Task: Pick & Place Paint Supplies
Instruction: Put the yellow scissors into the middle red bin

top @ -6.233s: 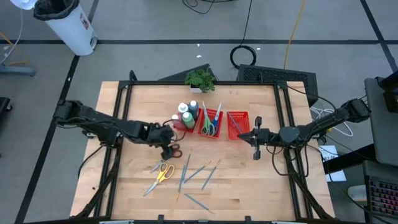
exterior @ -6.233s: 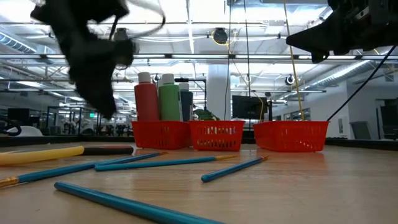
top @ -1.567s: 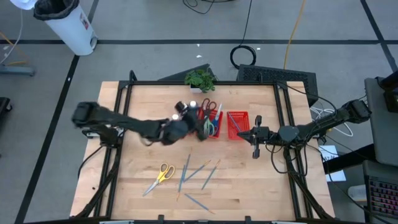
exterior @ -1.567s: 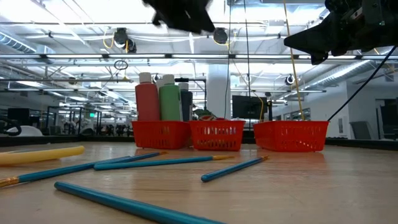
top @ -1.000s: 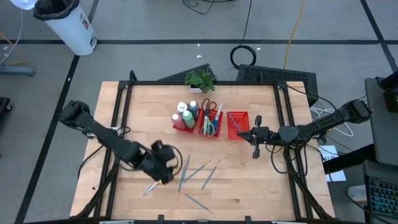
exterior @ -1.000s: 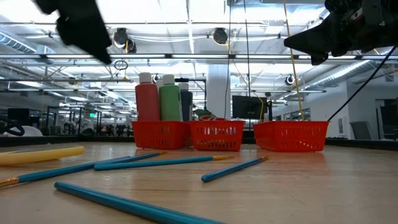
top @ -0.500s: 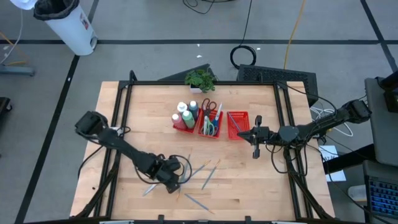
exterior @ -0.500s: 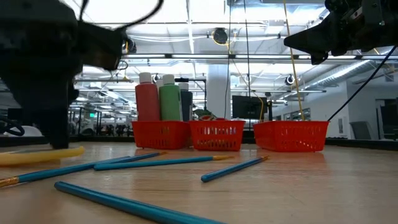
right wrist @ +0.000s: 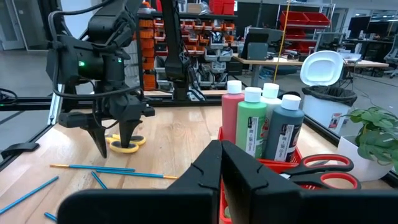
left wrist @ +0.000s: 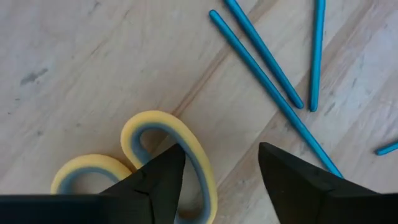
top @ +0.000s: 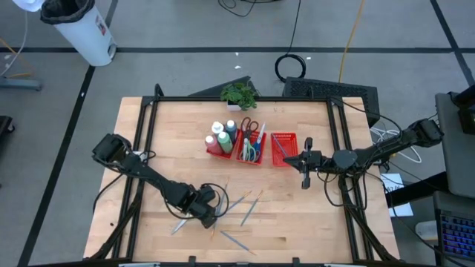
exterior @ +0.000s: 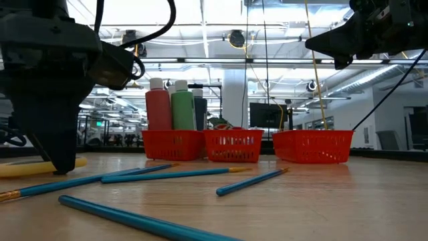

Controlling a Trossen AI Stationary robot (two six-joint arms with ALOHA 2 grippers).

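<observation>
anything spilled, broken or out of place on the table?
Nothing spilled or broken. Several brushes lie scattered on the bare wood, not in the red trays. The left gripper is down over the yellow scissors, fingers straddling one handle loop.

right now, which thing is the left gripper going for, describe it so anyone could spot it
On the wooden table, look in front of the red trays, among the loose blue brushes. The left gripper stands open astride one loop of the yellow-handled scissors, the only yellow item there.
</observation>
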